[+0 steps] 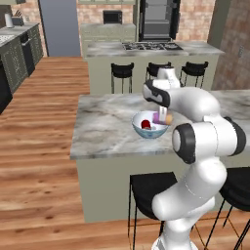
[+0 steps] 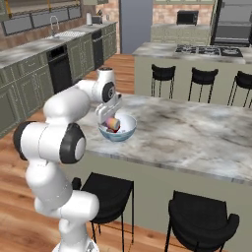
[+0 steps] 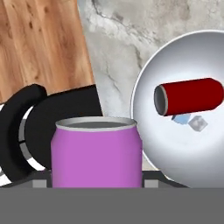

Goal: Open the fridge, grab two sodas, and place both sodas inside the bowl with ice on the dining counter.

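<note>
A: Left base view first. Saw the bowl [image 1: 149, 125] on the dining counter [image 1: 105, 124], near the front edge. Held a red can [image 1: 145, 124] inside. Found the gripper [image 1: 161, 117] over the bowl's right half, clamped on the purple can [image 1: 159, 117], its orange end [image 1: 168, 118] pointing right.

B: And behind that?

A: Spotted the fridge [image 1: 158, 19] far back, doors open, behind the stovetop counter [image 1: 151, 48]. Counted three black stools [image 1: 122, 71] between the two counters.

B: Right base view?

A: Showed the same bowl [image 2: 117, 128] on the counter [image 2: 197, 133], near its left end. Had the gripper [image 2: 111, 119] reaching down from the left, closed on the purple can [image 2: 113, 123], tilted above the bowl, orange end toward the camera. Caught a sliver of red [image 2: 109, 130] beneath it. Placed the fridge [image 2: 234, 22] at upper right. Noted two stools [image 2: 106, 194] below the counter's near side.

B: Hand view?

A: Filled the lower middle with the purple can [image 3: 96, 153], silver rim up, sitting at the fingertips; could just see the fingers themselves on either side of it. Showed the bowl [image 3: 153, 83] at right on marble [image 3: 118, 43], the red can [image 3: 190, 96] lying on its side inside, open silver end to the left, ice cubes [image 3: 192, 122] just beneath it. Left a stool [image 3: 57, 118] and wood floor [image 3: 39, 43] at left.
</note>
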